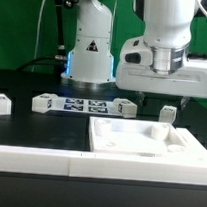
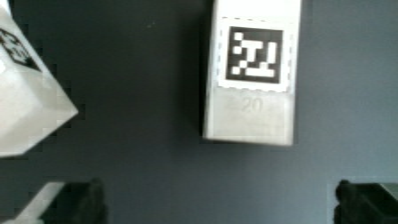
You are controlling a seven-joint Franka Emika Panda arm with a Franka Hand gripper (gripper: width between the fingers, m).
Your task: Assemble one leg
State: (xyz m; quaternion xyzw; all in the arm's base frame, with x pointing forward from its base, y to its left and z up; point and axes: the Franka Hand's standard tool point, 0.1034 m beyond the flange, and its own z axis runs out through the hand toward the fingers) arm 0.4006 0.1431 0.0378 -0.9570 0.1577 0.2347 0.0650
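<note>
The leg [image 2: 249,75] looks like smooth, matt white plastic bearing a flat printed black-and-white tag [image 2: 256,52], while the table [image 2: 160,160] is a dark, matt, even surface.

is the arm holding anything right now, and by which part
Nothing is held. The gripper is open, jaws wide apart with nothing between them; the leg lies apart from them, untouched.

The leg [image 2: 249,115] bears a square tag [image 2: 256,53]; the robot base [image 1: 89,68] a warning triangle [image 1: 91,48].

A green backdrop [image 1: 23,11] stands behind the tool [image 1: 150,98]; a matte black worktop [image 1: 40,129] spreads beneath it; light is even.
</note>
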